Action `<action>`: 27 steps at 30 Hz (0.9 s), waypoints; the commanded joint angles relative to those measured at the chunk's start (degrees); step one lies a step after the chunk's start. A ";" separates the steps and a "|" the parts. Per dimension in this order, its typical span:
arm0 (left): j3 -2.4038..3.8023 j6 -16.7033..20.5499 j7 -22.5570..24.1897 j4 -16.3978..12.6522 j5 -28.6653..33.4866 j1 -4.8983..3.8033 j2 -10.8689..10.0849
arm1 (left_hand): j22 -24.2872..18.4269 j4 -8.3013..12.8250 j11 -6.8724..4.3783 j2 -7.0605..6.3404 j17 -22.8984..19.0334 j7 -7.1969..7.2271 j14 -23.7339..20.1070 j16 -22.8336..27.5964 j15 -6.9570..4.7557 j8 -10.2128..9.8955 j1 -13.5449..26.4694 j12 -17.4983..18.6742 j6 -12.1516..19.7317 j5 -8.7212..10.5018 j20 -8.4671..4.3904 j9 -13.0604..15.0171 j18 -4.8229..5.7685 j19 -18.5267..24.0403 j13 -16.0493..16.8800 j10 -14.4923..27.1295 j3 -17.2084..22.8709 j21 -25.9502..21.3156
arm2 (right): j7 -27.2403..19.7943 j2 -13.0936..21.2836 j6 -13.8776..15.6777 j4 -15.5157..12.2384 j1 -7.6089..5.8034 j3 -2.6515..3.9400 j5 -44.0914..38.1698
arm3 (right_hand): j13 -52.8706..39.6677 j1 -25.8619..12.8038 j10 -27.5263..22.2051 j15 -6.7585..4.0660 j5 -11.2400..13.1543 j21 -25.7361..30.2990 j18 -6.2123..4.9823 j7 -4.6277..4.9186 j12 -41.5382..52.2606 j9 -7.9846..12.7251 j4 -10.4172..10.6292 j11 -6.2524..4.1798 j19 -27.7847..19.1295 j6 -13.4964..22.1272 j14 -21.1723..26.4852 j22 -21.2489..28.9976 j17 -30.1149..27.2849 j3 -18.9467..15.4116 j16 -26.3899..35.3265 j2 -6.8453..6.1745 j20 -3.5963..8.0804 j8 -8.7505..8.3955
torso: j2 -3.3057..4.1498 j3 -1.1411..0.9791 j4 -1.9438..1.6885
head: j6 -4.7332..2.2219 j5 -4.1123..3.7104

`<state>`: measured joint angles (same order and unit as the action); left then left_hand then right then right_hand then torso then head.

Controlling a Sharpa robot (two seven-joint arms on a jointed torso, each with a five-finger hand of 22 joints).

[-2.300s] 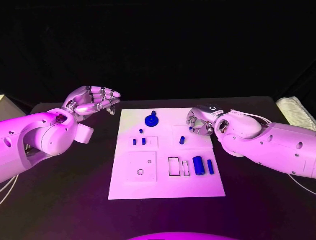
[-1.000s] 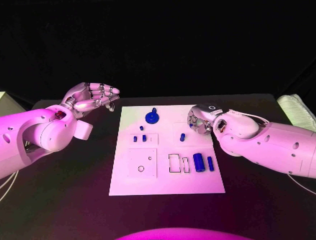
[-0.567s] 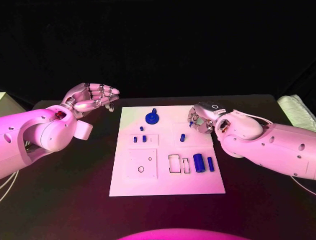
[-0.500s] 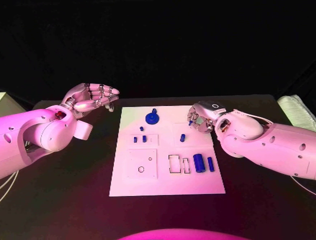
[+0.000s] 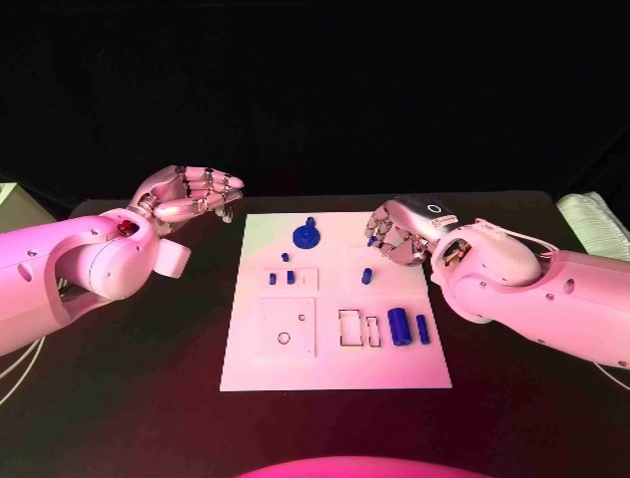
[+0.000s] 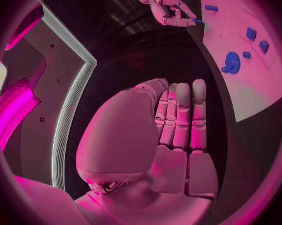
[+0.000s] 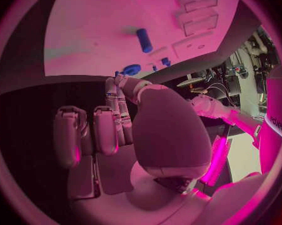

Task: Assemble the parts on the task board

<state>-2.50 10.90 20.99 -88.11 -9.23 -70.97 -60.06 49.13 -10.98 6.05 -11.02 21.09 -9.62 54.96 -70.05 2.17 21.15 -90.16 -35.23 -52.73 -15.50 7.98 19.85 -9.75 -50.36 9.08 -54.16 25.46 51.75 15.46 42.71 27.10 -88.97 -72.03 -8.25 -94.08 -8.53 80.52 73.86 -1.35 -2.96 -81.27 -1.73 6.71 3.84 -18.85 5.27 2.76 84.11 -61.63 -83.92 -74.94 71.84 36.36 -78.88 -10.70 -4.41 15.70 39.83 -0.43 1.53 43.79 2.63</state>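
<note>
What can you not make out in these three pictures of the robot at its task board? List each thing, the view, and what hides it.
1. Head view: the small blue part at the right hand is too small to tell its shape.
2. Head view: the task board openings are too small to tell which part fits where.
3. Right wrist view: the palm and fingers hide that hand's fingertip hold.
4. Left wrist view: the left hand covers the table beneath it.

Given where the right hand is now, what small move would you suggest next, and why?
Probably carry the right hand toward the middle of the task board and lower it there. It seems to pinch a small blue part at its fingertips, above the board's far right edge.
</note>
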 commanded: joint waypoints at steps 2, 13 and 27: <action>0.04 -0.49 -0.06 -0.33 0.42 -0.04 0.41 | -0.08 0.20 -0.12 -0.15 0.05 0.03 -0.08 0.19 0.02 -0.27 0.52 0.26 0.52 0.24 -0.22 0.08 -0.77 -0.17 0.09 0.38 0.01 -0.40 | -0.43 -0.73 0.36 -3.19 0.49 -0.14 0.01 | 0.01 -0.59 0.37 -0.29 -0.27 -0.23 -0.13 -0.06 -0.16 -0.12 -0.46 0.09 3.12 -0.36 -2.86 -10.44 0.07 0.04 -0.17 -0.06 0.27 0.16 | -0.08 0.03 -0.10 | 0.13 0.90; 0.01 -0.26 -0.69 -0.78 0.42 -0.04 1.70 | -0.10 0.25 -0.10 -0.16 0.07 0.01 -0.08 0.21 0.04 -0.26 0.56 0.28 0.55 0.24 -0.20 0.11 -0.77 -0.19 0.10 0.44 0.03 -0.43 | -0.80 -4.94 -0.84 -5.30 3.22 -1.20 -1.44 | 0.03 -0.69 0.40 -0.30 -0.28 -0.09 -0.17 -0.04 -0.16 -0.18 -0.60 0.09 3.07 -0.34 -2.84 -10.37 -0.04 0.07 -0.13 -0.11 0.27 0.17 | 0.05 0.11 -0.13 | 0.76 3.35; -0.01 0.04 -1.22 -1.39 0.42 -0.05 2.82 | -0.12 0.22 -0.06 -0.20 0.09 -0.01 -0.09 0.22 0.07 -0.23 0.71 0.30 0.55 0.25 -0.18 0.14 -0.76 -0.20 0.10 0.49 -0.01 -0.46 | -0.74 -7.96 -2.56 -5.43 6.31 -1.77 -2.28 | 0.16 -1.10 0.30 -0.26 -0.28 0.24 -0.24 0.06 -0.22 -0.31 -0.88 0.18 2.97 -0.15 -2.78 -10.21 -0.28 0.22 -0.03 -0.10 0.25 0.11 | 0.08 -0.02 0.02 | 1.78 4.70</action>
<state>-2.54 11.03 19.81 -89.31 -9.17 -70.97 -57.39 49.08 -10.98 6.05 -11.25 21.13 -9.62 54.96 -70.06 2.17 21.15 -89.93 -35.23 -52.74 -15.50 7.98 19.90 -9.74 -50.36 9.12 -54.16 25.46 51.53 15.19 34.93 25.83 -94.43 -65.84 -10.02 -95.11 -8.44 80.13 73.86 -1.34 -2.87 -81.24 -1.74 6.83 3.84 -19.02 4.78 2.77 84.11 -61.50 -83.93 -74.92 71.64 36.53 -78.88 -10.79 -4.41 15.71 39.89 -0.39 1.46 45.35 7.09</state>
